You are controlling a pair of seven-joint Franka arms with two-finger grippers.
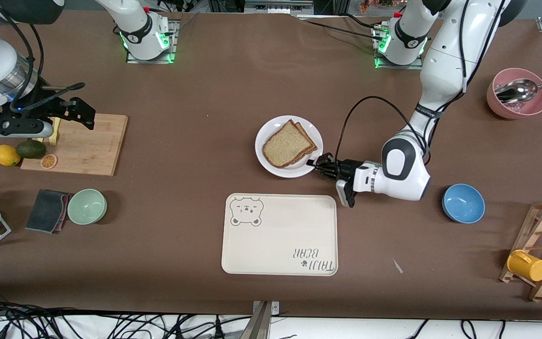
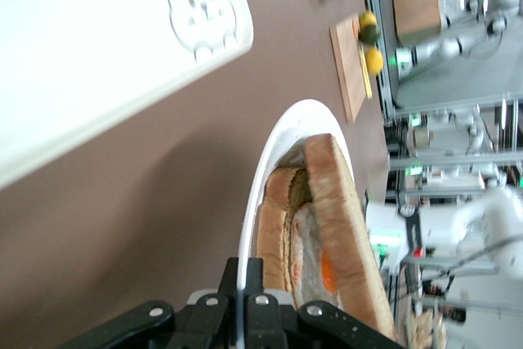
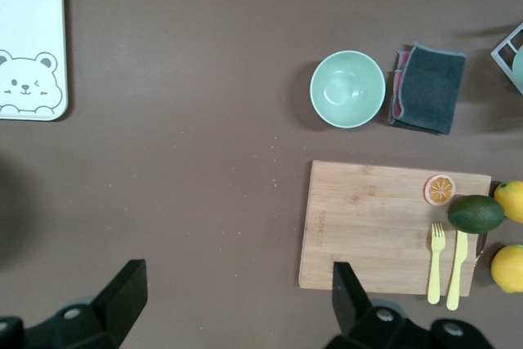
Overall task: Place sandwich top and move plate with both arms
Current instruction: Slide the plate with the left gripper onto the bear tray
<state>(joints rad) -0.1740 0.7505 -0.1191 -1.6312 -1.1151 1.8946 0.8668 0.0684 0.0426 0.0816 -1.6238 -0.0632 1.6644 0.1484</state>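
Note:
The white plate is held up above mid-table, farther from the front camera than the cream tray. The plain brown bread slice, the sandwich top, lies on the lower slice on the plate. My left gripper is low at the plate's edge toward the left arm's end, shut on the rim. In the left wrist view the fingers pinch the plate rim, and the sandwich top covers the egg filling. My right gripper is open and empty over the cutting board's corner, fingers wide apart.
A cream bear tray lies nearer the camera than the plate. A blue bowl sits beside the left arm's wrist. A cutting board with fruit, a green bowl and a cloth are at the right arm's end. A pink bowl and a mug rack are at the left arm's end.

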